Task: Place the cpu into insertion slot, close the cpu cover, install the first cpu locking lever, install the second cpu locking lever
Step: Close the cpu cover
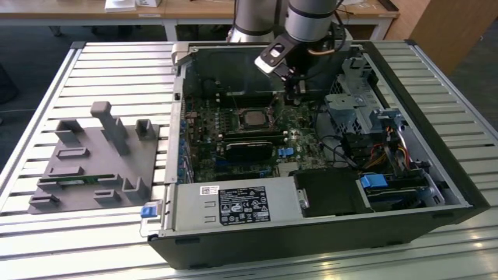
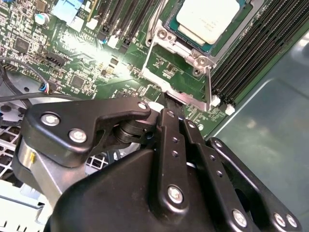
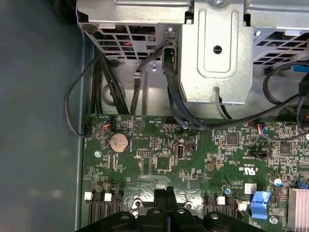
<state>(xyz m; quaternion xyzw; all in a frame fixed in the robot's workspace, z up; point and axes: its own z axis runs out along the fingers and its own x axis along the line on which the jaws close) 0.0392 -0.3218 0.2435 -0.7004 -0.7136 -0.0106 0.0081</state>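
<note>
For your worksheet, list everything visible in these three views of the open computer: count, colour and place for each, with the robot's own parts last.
table: one, silver, slatted, under everything.
computer case: one, dark grey, lying open on the table.
motherboard: one, green, inside the case.
cpu: one, silver-grey, seated in its socket.
cpu cover: one, silvery, standing open at the socket's side.
power supply box: one, grey with a black label, along the case's near side.
fixture block: one, grey, on the table at the exterior view's left.
drive cage: one, grey, at the exterior view's right.
arm: one, grey, above the case.
gripper: one, black, shut, tips at the cpu cover's edge.
</note>
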